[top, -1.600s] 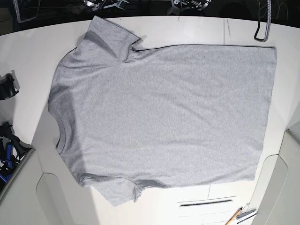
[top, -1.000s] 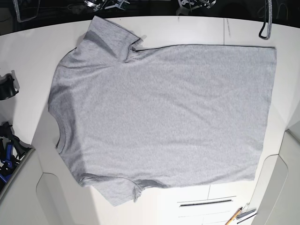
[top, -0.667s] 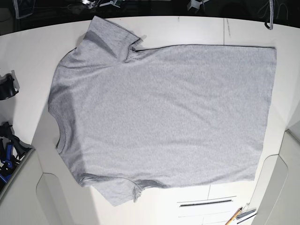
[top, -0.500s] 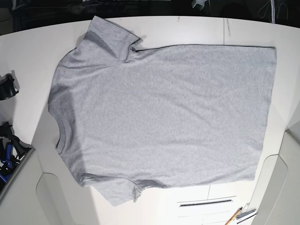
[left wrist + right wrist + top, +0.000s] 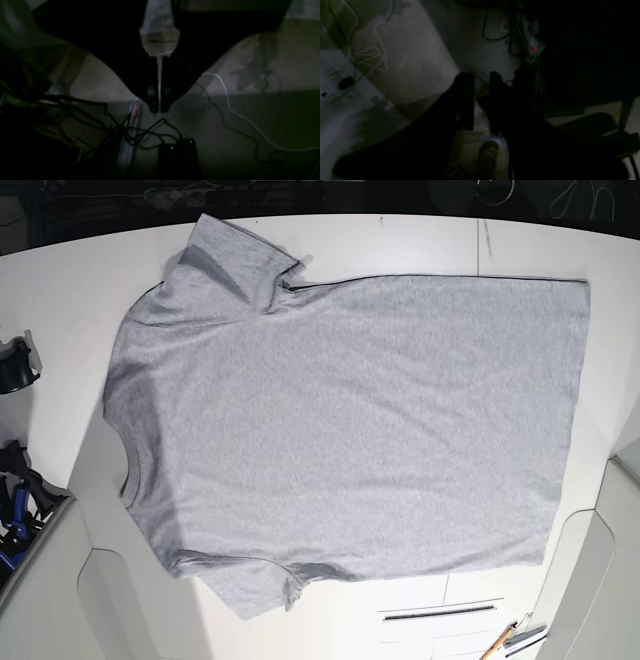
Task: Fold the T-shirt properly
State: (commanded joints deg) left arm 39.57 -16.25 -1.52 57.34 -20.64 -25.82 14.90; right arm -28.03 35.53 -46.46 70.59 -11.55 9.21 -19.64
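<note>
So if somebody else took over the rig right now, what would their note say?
Left gripper: nearly closed, nothing visible between its fingertips.
Right gripper: slightly open, nothing visible in it.
T-shirt: spread on the table, collar toward the base view's left, hem toward its right.
Done: it lies mostly flat; no finished fold shows.
Left: folding sleeves and body; the lower sleeve looks bunched.

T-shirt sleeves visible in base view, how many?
2. One sleeve sticks out at the upper left of the T-shirt; the other sleeve pokes out at the lower left, partly tucked under the body, so some of it is hidden.
</note>
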